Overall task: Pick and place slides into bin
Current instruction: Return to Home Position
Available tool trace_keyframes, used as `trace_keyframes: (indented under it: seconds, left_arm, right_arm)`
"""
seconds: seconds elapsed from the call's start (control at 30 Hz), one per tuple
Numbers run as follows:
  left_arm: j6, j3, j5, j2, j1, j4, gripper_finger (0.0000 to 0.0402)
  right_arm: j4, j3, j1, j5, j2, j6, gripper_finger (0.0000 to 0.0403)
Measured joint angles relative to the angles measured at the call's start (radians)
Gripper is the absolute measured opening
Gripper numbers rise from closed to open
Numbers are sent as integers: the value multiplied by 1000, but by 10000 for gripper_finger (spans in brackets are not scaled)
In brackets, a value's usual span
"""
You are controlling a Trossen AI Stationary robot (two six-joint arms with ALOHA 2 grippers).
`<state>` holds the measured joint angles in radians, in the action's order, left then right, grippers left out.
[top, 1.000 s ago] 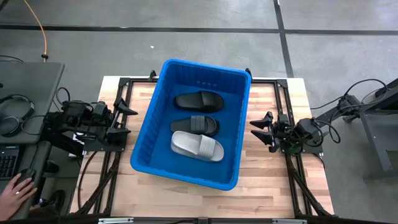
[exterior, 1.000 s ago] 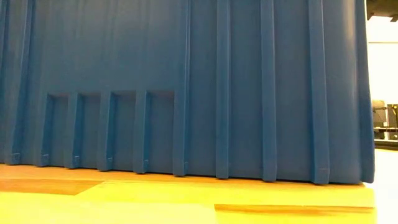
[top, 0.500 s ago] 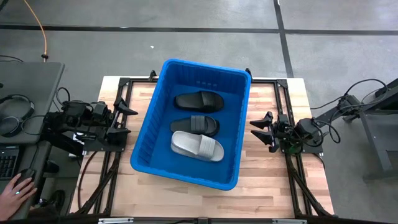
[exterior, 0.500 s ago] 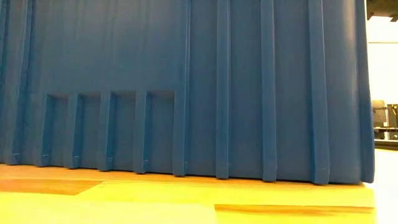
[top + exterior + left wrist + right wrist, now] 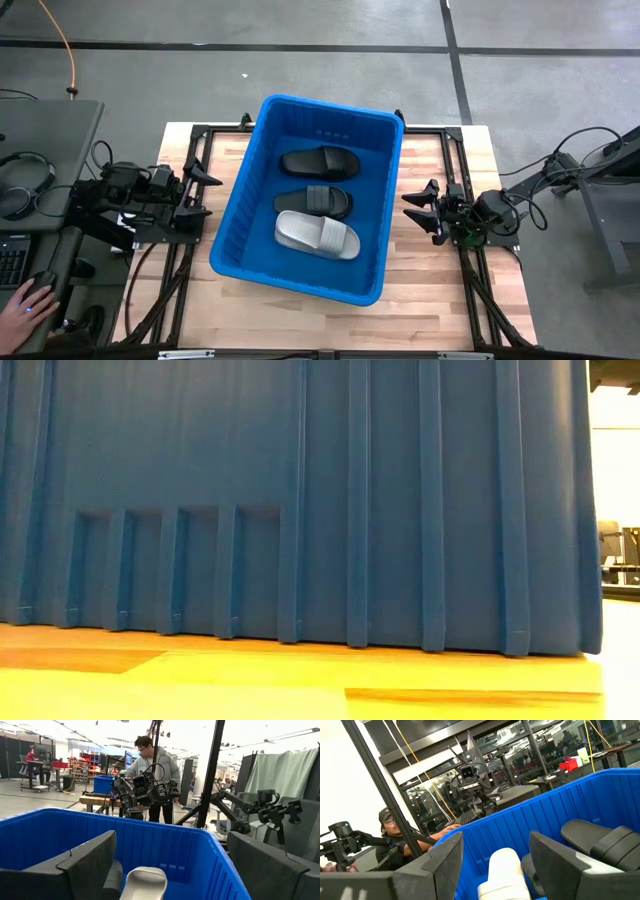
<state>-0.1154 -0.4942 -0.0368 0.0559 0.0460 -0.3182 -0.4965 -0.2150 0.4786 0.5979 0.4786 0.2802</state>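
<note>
Three slides (image 5: pixel 313 200), two black and one grey, lie inside the bin (image 5: pixel 330 102), mid-table | left gripper (image 5: pixel 203 196) and right gripper (image 5: pixel 412 212) parked either side, jaws spread, empty | risk: both sit near the bin walls; any inward swing would shove it.

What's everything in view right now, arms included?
bin: one, bright blue, centre of the table
black slides: two, black, inside the bin, side by side
grey slide: one, light grey, inside the bin, beside the middle black one
table: one, light wood, under the bin
headphones: one pair, dark, on the grey desk left of the table
standing person: one, grey top, in the room beyond the bin
person's hand: one, off the table's left
left gripper: open, empty, left of the bin
right gripper: open, empty, right of the bin
</note>
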Motion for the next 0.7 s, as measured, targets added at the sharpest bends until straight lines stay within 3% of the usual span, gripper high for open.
trace_keyframes:
  seconds: [0.7]
  left_arm:
    - [3, 0, 0, 0, 0, 0, 367]
  right_arm:
    - [0, 0, 0, 0, 0, 0, 219]
